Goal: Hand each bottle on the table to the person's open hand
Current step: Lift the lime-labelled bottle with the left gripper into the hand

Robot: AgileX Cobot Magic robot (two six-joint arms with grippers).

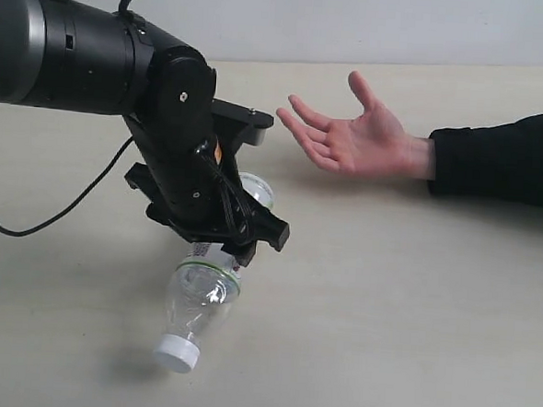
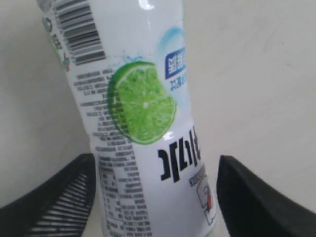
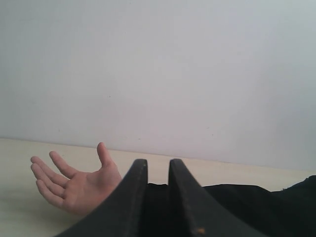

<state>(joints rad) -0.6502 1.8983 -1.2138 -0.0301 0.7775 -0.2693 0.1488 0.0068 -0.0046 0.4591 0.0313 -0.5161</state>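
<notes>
bottle [image 1: 201, 296], just one, lying on the table between the left gripper's open fingers; one open hand [image 1: 360, 142]; right gripper [image 3: 158, 170] part open.

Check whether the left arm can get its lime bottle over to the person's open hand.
Probably yes. The left gripper is closing around the bottle on the table, and the open hand is palm up with nothing between them.

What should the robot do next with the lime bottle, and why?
Probably grip the bottle, then carry it across to the person's palm. The left hand is still closing on it, so the grab isn't done yet. The palm is open, empty and well apart from the bottle.
</notes>
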